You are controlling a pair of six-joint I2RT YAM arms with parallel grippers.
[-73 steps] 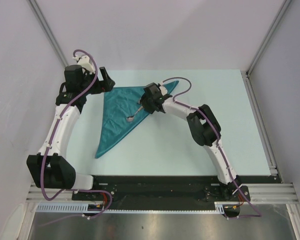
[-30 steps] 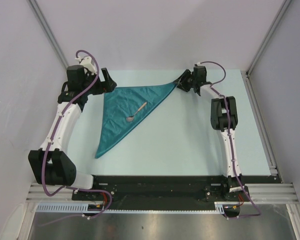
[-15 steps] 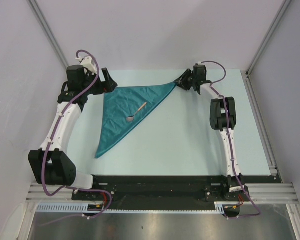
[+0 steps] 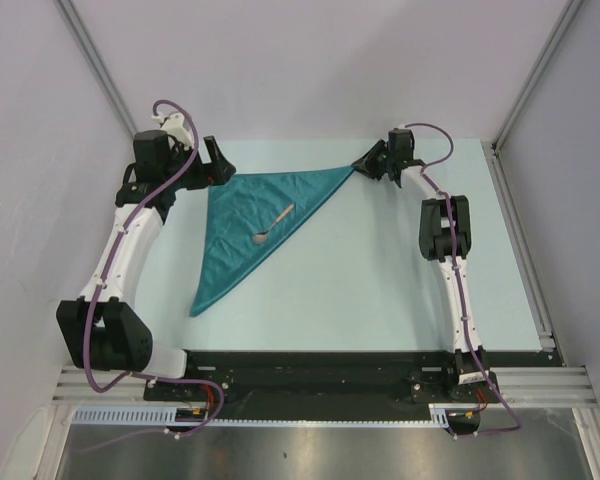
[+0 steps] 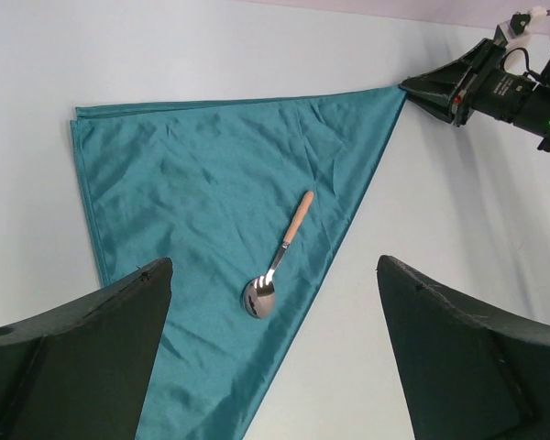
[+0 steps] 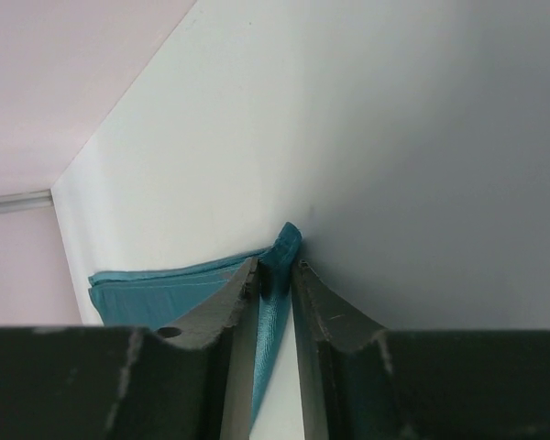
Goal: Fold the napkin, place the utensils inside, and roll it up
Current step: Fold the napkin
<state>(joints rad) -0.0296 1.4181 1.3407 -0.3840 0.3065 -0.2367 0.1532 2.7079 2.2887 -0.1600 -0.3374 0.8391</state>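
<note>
One corner of the limp, slippery-looking napkin (image 5: 192, 183) sits pinched in your right gripper (image 6: 273, 268); left gripper (image 5: 273, 264) gapes empty.

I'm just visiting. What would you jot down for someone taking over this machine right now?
Left claw: open, by the napkin's far-left corner, holding nothing.
Right claw: shut on the napkin's far-right tip.
Napkin: folded into a triangle, flat on the table; spoon lies on top, near its middle.
Done: fold, spoon placed. Left: rolling it up.
</note>
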